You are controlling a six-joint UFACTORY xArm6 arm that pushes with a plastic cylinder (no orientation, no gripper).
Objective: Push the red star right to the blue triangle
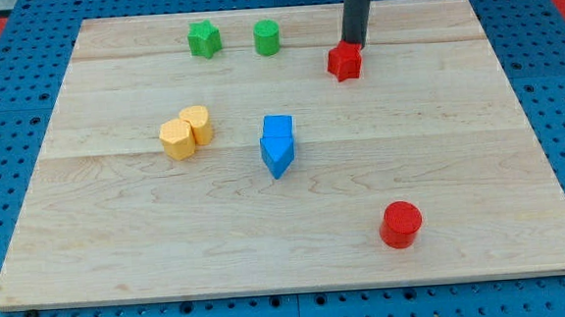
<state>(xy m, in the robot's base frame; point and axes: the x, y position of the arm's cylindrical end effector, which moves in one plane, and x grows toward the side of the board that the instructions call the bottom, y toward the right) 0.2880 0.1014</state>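
Note:
The red star (345,62) lies near the view's top, right of centre. My tip (356,45) is right at the star's upper right edge, seemingly touching it; the dark rod rises out of the view's top. The blue triangle (277,157) lies near the board's middle, pointing toward the view's bottom, with a blue cube (279,129) touching its upper side. The triangle is below and to the left of the red star, well apart from it.
A green star (203,38) and a green cylinder (267,36) sit at the view's top left. Two yellow blocks (176,139) (197,124) touch each other at the left. A red cylinder (401,224) stands at the lower right. The wooden board (459,148) lies on a blue pegboard.

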